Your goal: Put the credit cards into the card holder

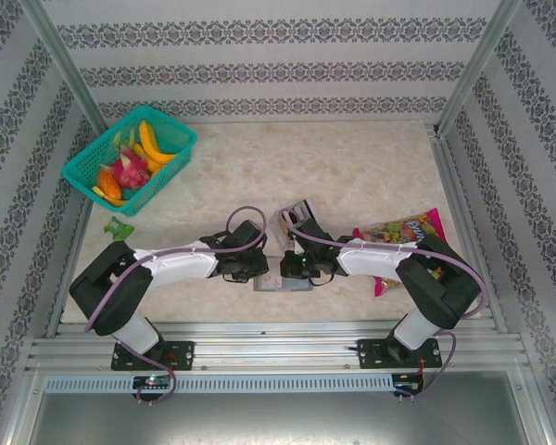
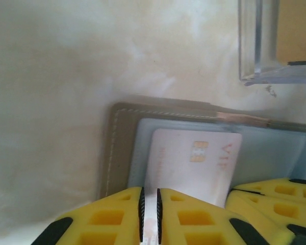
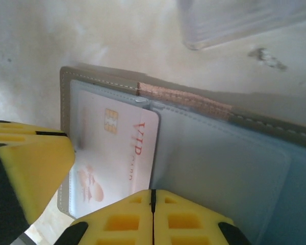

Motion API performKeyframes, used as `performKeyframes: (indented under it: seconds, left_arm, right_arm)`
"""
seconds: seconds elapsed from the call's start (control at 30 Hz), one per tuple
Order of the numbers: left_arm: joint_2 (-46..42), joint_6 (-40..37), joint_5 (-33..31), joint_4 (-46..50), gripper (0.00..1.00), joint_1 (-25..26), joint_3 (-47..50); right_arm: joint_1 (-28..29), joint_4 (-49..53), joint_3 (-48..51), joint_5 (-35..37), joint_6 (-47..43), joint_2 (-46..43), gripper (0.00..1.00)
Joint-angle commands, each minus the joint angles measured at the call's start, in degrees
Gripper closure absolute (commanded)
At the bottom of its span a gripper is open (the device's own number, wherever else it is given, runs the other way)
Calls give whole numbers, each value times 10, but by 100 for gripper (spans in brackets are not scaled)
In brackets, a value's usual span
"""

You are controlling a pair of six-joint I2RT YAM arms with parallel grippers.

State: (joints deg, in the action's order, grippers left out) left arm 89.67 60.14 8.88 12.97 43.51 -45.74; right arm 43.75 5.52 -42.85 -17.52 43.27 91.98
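Lying open on the table (image 1: 371, 167), the card holder (image 3: 229, 163) has a white credit card (image 2: 194, 166) partly in its clear pocket; the left gripper (image 2: 149, 217) is slightly open at the card's near edge; the right gripper (image 3: 153, 217), closed, rests just beside it.

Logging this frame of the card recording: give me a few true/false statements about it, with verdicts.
1. The card holder lies open on the table. True.
2. A white VIP card lies against the holder's clear sleeve. True.
3. The candy bag lies beside the left arm. False: the candy bag lies on the right, next to the right arm.
4. The right tool is wide open. False: its fingers are closed together at the holder's edge.
5. The clear tray is empty. False: the clear tray has a tan card in it.
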Motion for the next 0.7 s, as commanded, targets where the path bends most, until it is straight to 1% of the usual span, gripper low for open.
performKeyframes:
  seconds: [0.0, 0.1, 0.23, 0.4, 0.5, 0.67]
  left_arm:
    - [-49, -20, -31, 34, 80, 5, -7]
    - [-55, -29, 0, -2, 80, 5, -13]
    - [-26, -32, 19, 5, 84, 6, -29]
    - [10, -28, 52, -27, 86, 6, -23]
    - [21, -24, 55, -32, 86, 6, -24]
    - [23, -7, 42, -31, 85, 7, -13]
  right_arm:
    - [4, 40, -11, 28, -23, -2, 93]
    - [5, 28, -4, 24, -18, -2, 93]
    - [2, -13, 10, 6, -4, -6, 93]
    - [-2, -56, 20, -31, 8, -6, 93]
    - [-4, -61, 15, -64, 2, 5, 94]
    - [-3, -77, 22, -70, 5, 2, 94]
